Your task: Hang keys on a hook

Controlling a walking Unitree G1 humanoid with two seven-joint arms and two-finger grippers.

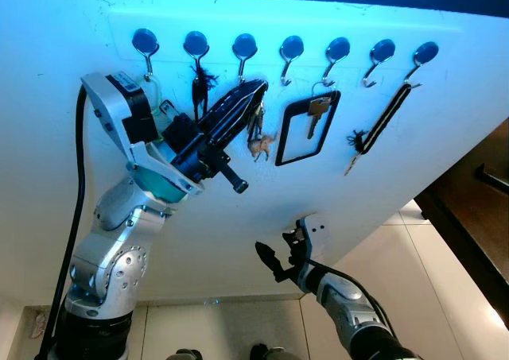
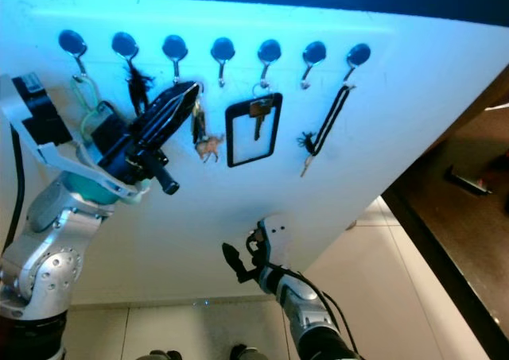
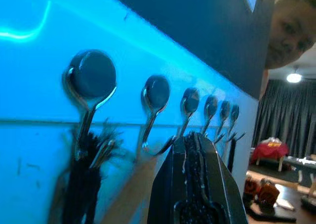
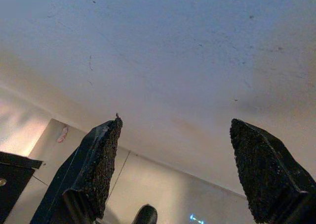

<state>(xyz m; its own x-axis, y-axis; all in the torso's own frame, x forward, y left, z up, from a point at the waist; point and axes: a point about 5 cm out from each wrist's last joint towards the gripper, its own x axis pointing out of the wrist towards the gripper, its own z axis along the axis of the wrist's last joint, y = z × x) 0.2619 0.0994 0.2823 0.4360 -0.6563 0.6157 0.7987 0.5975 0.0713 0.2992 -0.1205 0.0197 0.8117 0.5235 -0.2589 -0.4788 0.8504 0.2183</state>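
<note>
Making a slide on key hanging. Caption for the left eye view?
Left end effector raised, fingers together, at the third hook of a wall rack; right end effector open below.

Silver jointed arms, teal wrist collar, black cable, black rough-padded jaws.

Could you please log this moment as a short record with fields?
hooks: seven in a row on the white wall
left end effector: raised at the third hook, fingers shut
keys: hanging below the third hook, by the fingertips
other items: black frame with a key, black strap
right end effector: low, open, holding nothing
</note>
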